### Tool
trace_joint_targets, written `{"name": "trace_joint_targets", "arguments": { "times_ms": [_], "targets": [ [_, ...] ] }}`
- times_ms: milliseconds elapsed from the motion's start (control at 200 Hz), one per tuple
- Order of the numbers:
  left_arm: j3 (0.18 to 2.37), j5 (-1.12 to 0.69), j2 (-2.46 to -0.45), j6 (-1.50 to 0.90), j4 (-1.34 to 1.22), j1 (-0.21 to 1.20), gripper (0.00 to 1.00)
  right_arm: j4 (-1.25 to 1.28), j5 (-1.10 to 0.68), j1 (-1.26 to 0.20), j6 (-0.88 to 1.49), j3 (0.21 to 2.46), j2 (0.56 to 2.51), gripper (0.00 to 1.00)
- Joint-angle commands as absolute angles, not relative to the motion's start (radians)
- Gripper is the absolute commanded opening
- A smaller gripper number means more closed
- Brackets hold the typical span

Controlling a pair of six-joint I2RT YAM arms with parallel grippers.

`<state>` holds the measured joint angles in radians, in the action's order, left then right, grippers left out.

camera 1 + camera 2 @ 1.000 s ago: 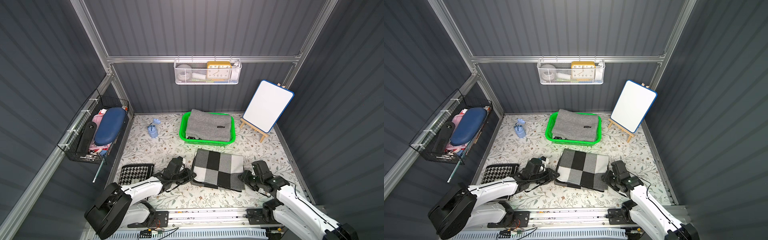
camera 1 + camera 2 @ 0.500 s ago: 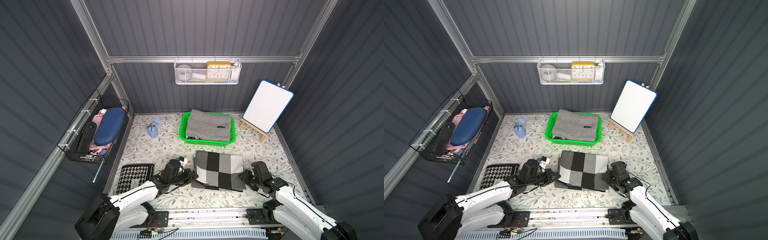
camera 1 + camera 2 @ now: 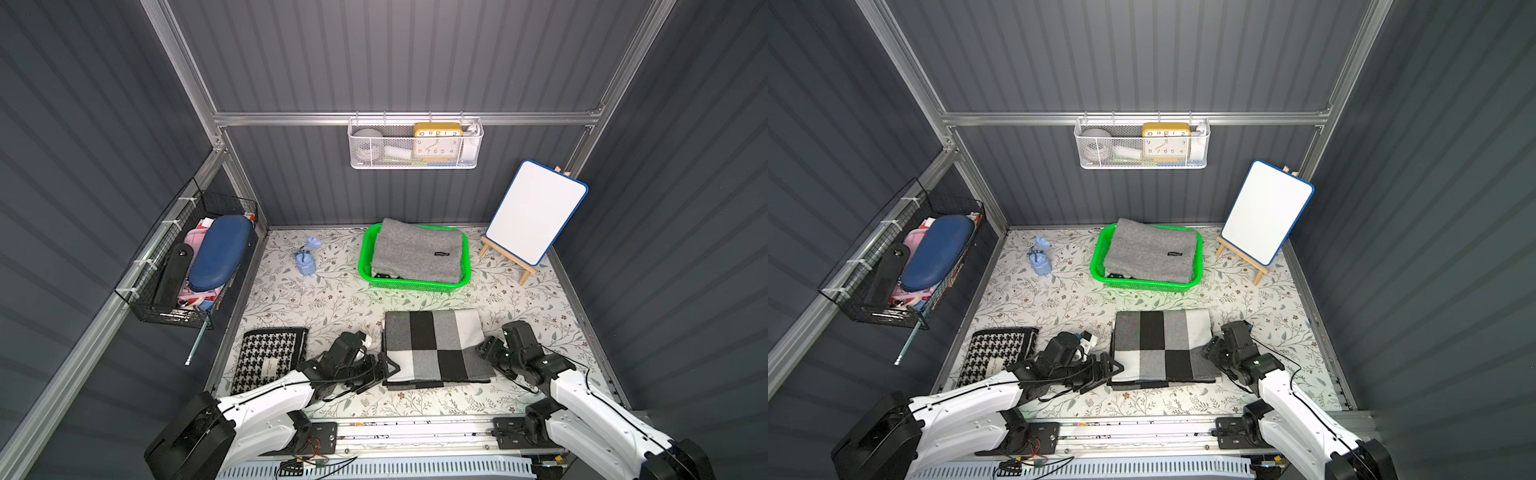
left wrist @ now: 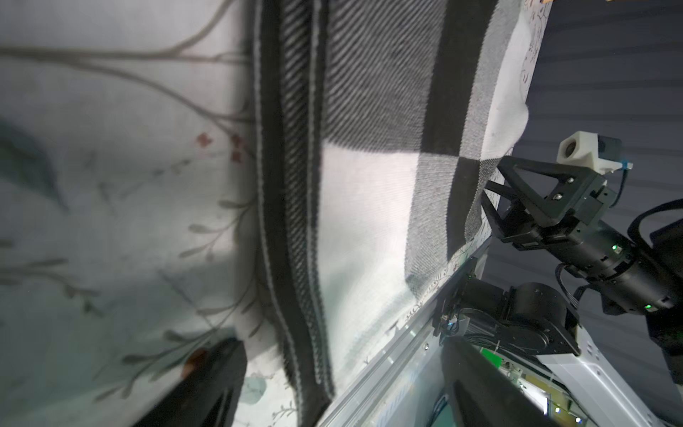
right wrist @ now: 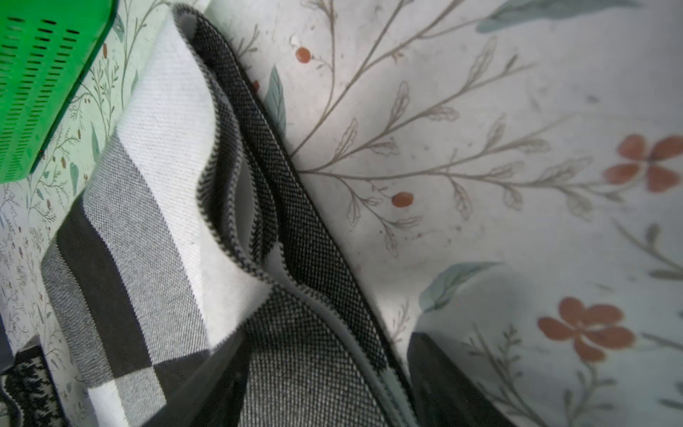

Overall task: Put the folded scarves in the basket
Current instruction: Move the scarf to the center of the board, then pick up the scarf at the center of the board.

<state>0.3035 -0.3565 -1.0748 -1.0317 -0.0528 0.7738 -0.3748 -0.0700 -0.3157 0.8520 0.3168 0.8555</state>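
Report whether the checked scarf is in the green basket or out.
Out. The checked scarf lies folded on the mat, apart from the green basket, which holds a grey cloth.

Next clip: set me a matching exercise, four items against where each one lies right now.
Items:
1. plain grey scarf
2. checked scarf
3. houndstooth cloth
4. yellow clock

Places:
A. in the white wall basket
B. flat on the table, in front of the green basket
C. inside the green basket
D. near corner of the table, robot's left side

Pairs: 1-C, 2-B, 3-D, 4-A
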Motion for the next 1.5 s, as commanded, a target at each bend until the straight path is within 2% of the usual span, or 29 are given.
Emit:
{"name": "trace_joint_targets", "arguments": {
  "times_ms": [0, 300, 565, 805, 905, 1020, 1070, 1290, 1325, 1495],
  "targets": [
    [0.399, -0.252, -1.104, -0.980, 0.025, 0.775, 0.99, -0.393, -0.097, -0.311, 0.756, 0.386, 0.914, 0.74],
    [0.562, -0.199, -1.383, -0.912, -0.025, 0.683, 0.98, -0.372, -0.178, -0.262, 0.667, 0.542, 1.181, 0.73],
    [0.580, -0.194, -1.490, -0.881, -0.082, 0.638, 0.92, -0.330, -0.179, -0.239, 0.666, 0.557, 1.307, 0.72],
    [0.570, -0.202, -1.573, -0.893, -0.129, 0.638, 0.79, -0.289, -0.233, -0.238, 0.680, 0.565, 1.367, 0.68],
    [0.575, -0.202, -1.595, -0.886, -0.147, 0.638, 0.67, -0.253, -0.266, -0.238, 0.695, 0.554, 1.387, 0.66],
    [0.589, -0.202, -1.616, -0.868, -0.175, 0.640, 0.52, -0.214, -0.287, -0.238, 0.711, 0.545, 1.409, 0.59],
    [0.598, -0.209, -1.624, -0.859, -0.186, 0.640, 0.43, -0.193, -0.295, -0.238, 0.717, 0.537, 1.417, 0.53],
    [0.612, -0.222, -1.568, -0.806, -0.214, 0.641, 0.04, -0.177, -0.334, -0.239, 0.707, 0.529, 1.357, 0.00],
    [0.609, -0.214, -1.539, -0.784, -0.218, 0.641, 0.00, -0.182, -0.339, -0.239, 0.706, 0.524, 1.322, 0.00],
    [0.569, -0.184, -1.298, -0.719, -0.216, 0.643, 0.00, -0.217, -0.376, -0.250, 0.709, 0.469, 1.036, 0.00]
  ]
}}
